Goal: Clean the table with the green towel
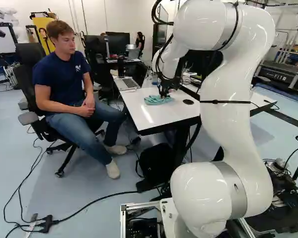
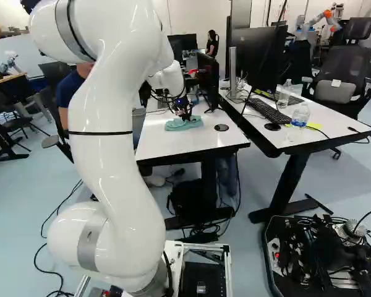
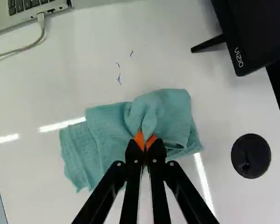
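- Towel (image 3: 100, 133), green, lying flat-ish and rumpled on table (image 2: 173, 140), beside black disc (image 3: 251, 156) in tabletop.
- Hand (image 3: 145, 143) pinching a raised fold of it; orange pads (image 3: 138, 139) close in from two sides, cloth bunched up between.
- Grip is near the middle, so cloth spreads out both ways; probably good for wiping, wide contact while being dragged.
- Arm (image 1: 233, 109) reaches out over table, hand pointing down, likely to keep cloth pressed on the surface.
- Blue marks (image 3: 119, 80) on white top, ahead of hand, just past towel edge, uncovered. Likely the target; job unfinished.
- Step in hand, my guess: cloth gripped, wiping stroke. Next move should push towel forward over marks, staying low.
- Laptop (image 3: 9, 23) with cable (image 3: 25, 48) past marks to one side, monitor (image 3: 256, 37) to other; long stroke could snag cable or bump monitor foot.
- Soft cloth may bunch or fold under; small pinch could slip.
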Available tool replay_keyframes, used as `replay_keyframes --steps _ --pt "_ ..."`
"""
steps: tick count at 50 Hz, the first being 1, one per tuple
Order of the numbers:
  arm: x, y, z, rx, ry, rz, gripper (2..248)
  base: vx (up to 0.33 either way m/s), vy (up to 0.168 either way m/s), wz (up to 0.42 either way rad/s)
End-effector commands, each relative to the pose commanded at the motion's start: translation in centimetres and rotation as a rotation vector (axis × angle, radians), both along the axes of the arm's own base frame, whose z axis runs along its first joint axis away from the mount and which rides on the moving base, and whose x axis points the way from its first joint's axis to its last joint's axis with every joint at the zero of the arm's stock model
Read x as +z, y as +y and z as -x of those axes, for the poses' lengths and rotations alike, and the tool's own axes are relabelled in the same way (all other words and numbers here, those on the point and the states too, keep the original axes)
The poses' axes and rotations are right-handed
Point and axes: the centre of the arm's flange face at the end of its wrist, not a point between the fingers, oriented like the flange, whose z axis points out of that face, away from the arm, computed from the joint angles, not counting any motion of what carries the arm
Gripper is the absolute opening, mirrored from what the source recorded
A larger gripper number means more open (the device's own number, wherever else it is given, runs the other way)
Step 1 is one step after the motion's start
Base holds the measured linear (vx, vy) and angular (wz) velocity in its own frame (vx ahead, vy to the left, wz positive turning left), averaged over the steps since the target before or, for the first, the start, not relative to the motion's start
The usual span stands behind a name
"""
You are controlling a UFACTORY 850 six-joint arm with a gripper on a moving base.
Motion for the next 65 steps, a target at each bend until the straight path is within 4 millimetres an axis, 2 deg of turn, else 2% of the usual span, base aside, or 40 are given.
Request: replay_keyframes --steps 65 --pt "-1.0 4.6 -11.2 0.069 -0.113 0.002 25 0.0 0.0 0.0"
